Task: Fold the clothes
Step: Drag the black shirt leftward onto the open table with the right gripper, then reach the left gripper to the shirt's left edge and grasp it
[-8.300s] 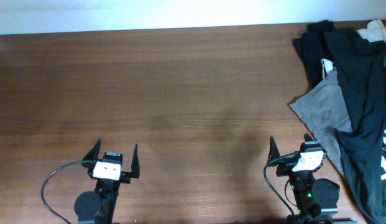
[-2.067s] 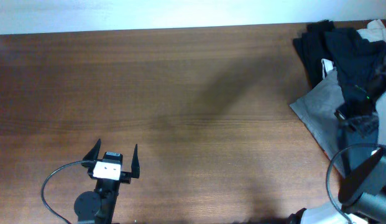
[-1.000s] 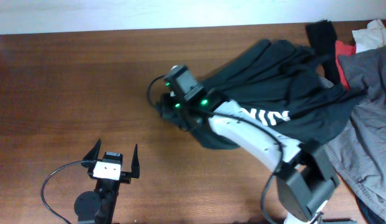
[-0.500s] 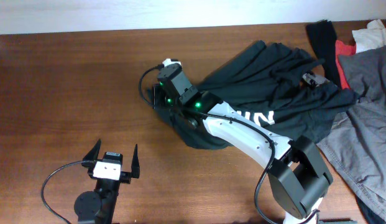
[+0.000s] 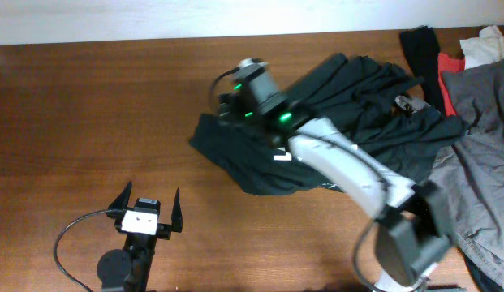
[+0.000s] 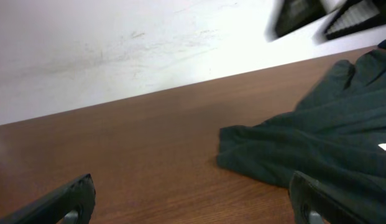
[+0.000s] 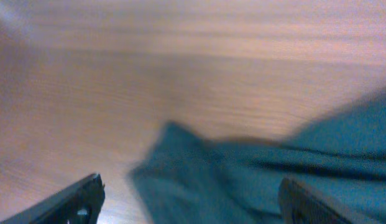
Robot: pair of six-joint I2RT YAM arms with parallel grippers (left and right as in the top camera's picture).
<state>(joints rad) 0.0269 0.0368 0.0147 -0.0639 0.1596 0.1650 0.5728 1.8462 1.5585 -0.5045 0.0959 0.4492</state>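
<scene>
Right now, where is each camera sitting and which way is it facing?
Overhead: fixed above the table, looking straight down; left arm and right arm show.
Left wrist: low at the near edge, facing the far wall; own fingers in the bottom corners.
Right wrist: over an edge of the dark garment, looking down, blurred; own fingers in the bottom corners.
Shared: all three show the dark garment.

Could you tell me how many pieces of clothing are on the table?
5 visible: a dark shirt spread in the middle, and at the right edge a black piece, a red piece, a white piece and a grey garment. More may be hidden underneath.
</scene>
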